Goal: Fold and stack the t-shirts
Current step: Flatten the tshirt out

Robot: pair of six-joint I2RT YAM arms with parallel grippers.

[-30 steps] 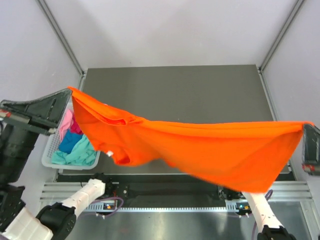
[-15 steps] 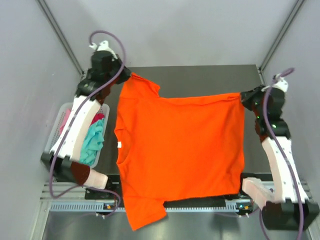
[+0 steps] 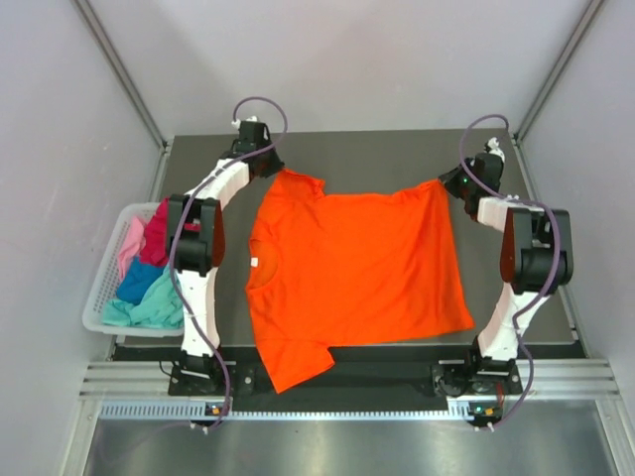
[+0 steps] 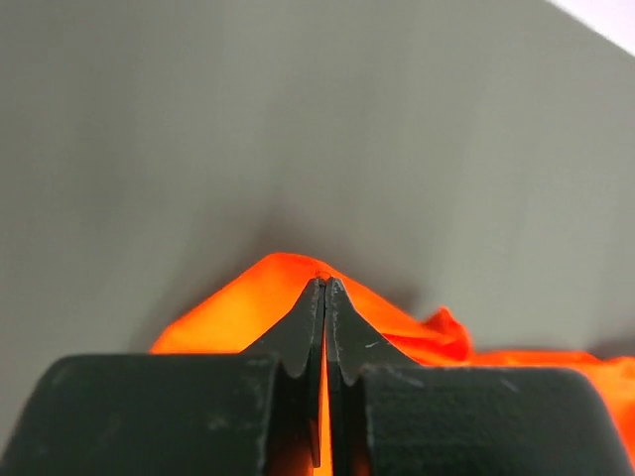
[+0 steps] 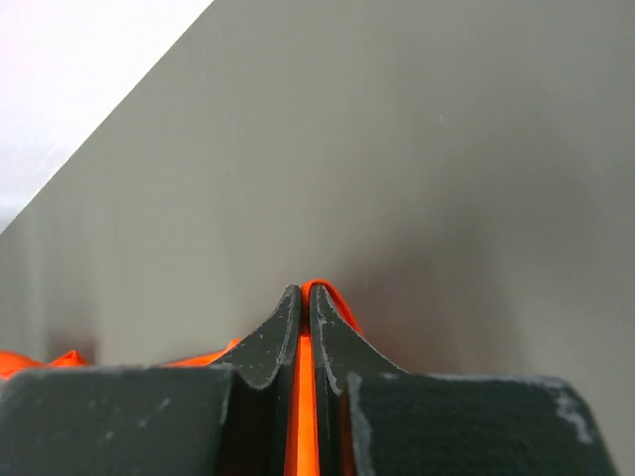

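The orange t-shirt (image 3: 352, 263) lies spread on the dark table, collar to the left, one sleeve hanging over the near edge. My left gripper (image 3: 271, 169) is shut on its far left sleeve corner; the cloth (image 4: 248, 302) shows pinched between the jaws in the left wrist view. My right gripper (image 3: 451, 183) is shut on the far right hem corner; the cloth (image 5: 306, 397) shows between the jaws in the right wrist view. Magenta, pale pink and teal t-shirts (image 3: 149, 288) lie bunched in the basket.
The white lattice basket (image 3: 96, 297) stands on the table's left end. The grey table (image 3: 377, 159) shows bare along the far side and at the right. White walls close in on both sides.
Both arms have swung from the near, raised position out to the far side and lowered, spreading the hanging orange t-shirt flat on the table.
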